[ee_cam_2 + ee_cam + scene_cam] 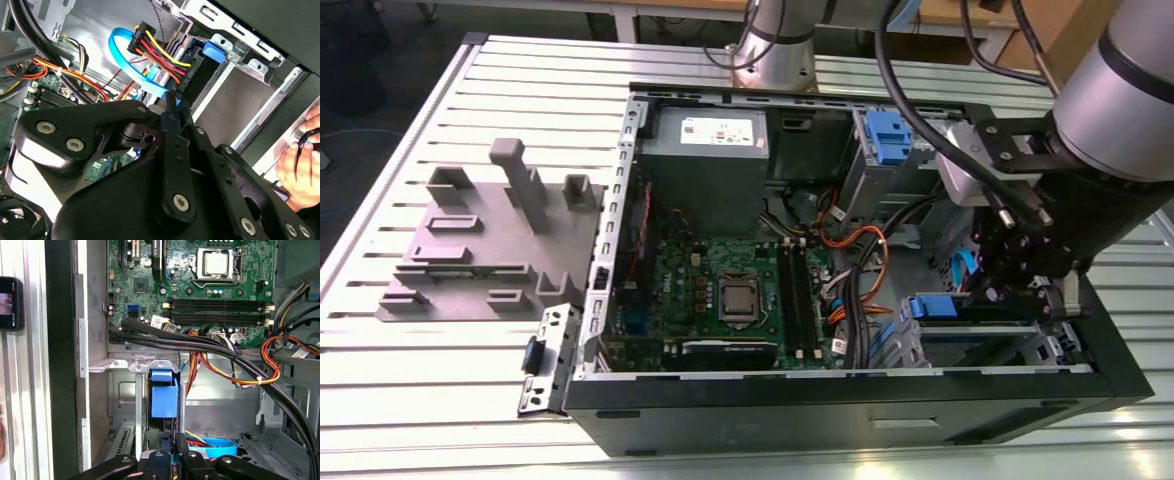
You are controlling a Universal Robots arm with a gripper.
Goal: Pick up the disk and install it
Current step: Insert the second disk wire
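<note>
The disk [164, 395] stands edge-on in the drive bay of the open computer case [854, 400], and its blue carrier tab shows in the exterior view [937, 305] and in the second wrist view [212, 50]. My gripper [1021, 290] is down inside the case at that bay, at the end of the disk away from the tab. In both wrist views its black fingers [175, 455] lie close together with almost no gap, their tips [172, 107] at the disk's edge. Whether they touch the disk is hidden.
A black connector with red and yellow wires [150, 45] and a blue flat cable [125, 60] hang beside the bay. Thick black cables [200, 342] cross above it. The motherboard [720, 290], power-supply box [707, 140] and second blue carrier [887, 130] fill the case. A grey fixture [480, 250] lies outside. A hand [300, 165] is near.
</note>
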